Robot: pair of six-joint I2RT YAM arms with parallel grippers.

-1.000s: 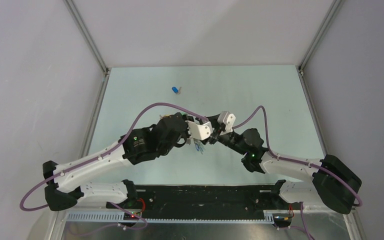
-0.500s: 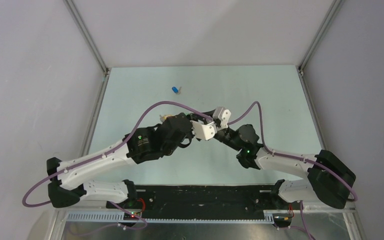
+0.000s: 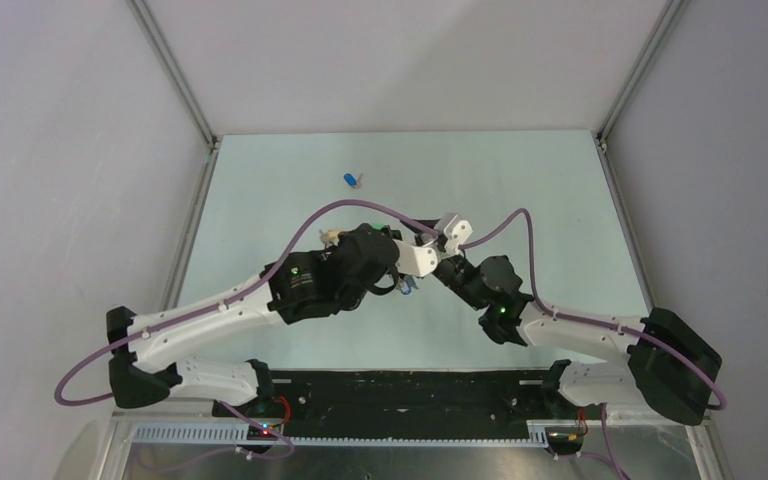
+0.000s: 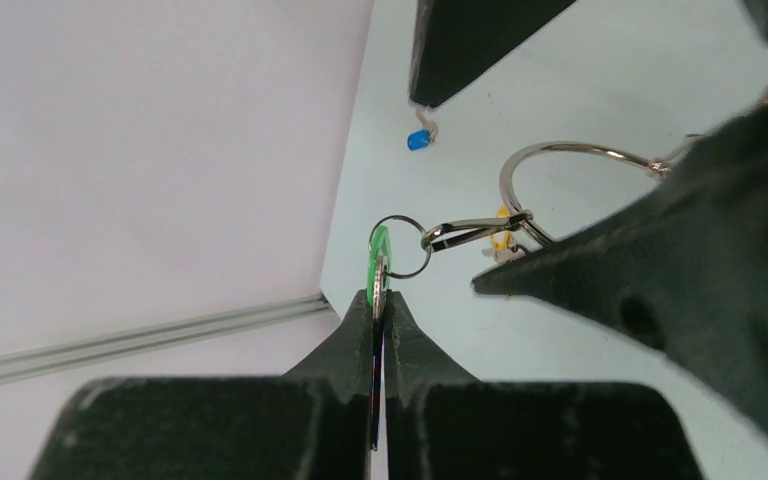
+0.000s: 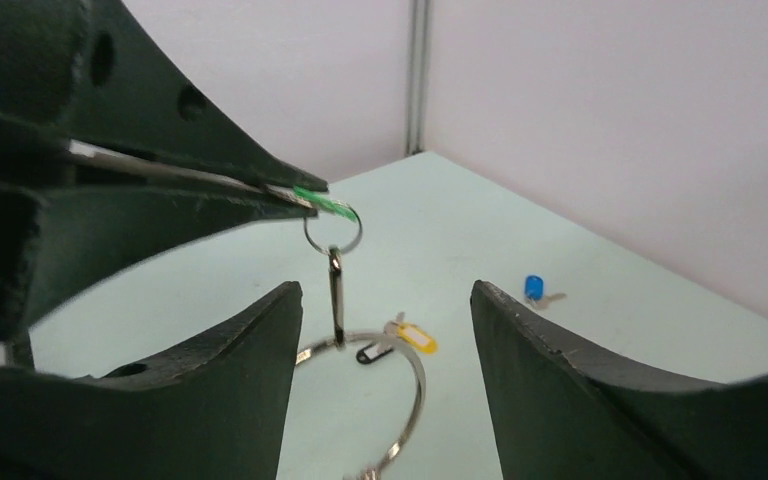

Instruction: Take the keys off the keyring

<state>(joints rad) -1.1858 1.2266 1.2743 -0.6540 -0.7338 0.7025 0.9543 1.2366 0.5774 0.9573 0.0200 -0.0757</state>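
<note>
My left gripper [image 4: 380, 297] is shut on a green-headed key [image 4: 378, 262], held edge-on between its fingertips. A small ring [image 4: 401, 246] and a silver clip [image 4: 465, 233] link the key to the large silver keyring [image 4: 560, 149]. In the right wrist view the keyring [image 5: 415, 385] hangs between the spread fingers of my open right gripper [image 5: 388, 292], below the green key [image 5: 320, 201]. A blue-headed key [image 3: 351, 180] lies loose on the far part of the table; it also shows in the right wrist view [image 5: 534, 288]. In the top view both grippers [image 3: 400, 280] [image 3: 426, 266] meet mid-table.
A yellow tag [image 5: 415, 337] and a black tag [image 5: 370, 352] lie on the table beneath the keyring. The pale green table [image 3: 520, 190] is closed in by white walls with aluminium corner posts [image 3: 175, 75]. Purple cables [image 3: 350, 207] arch over both arms.
My left arm has swung right and forward, holding the keys near the right gripper. The right wrist has shifted slightly. The loose blue key has not moved.
</note>
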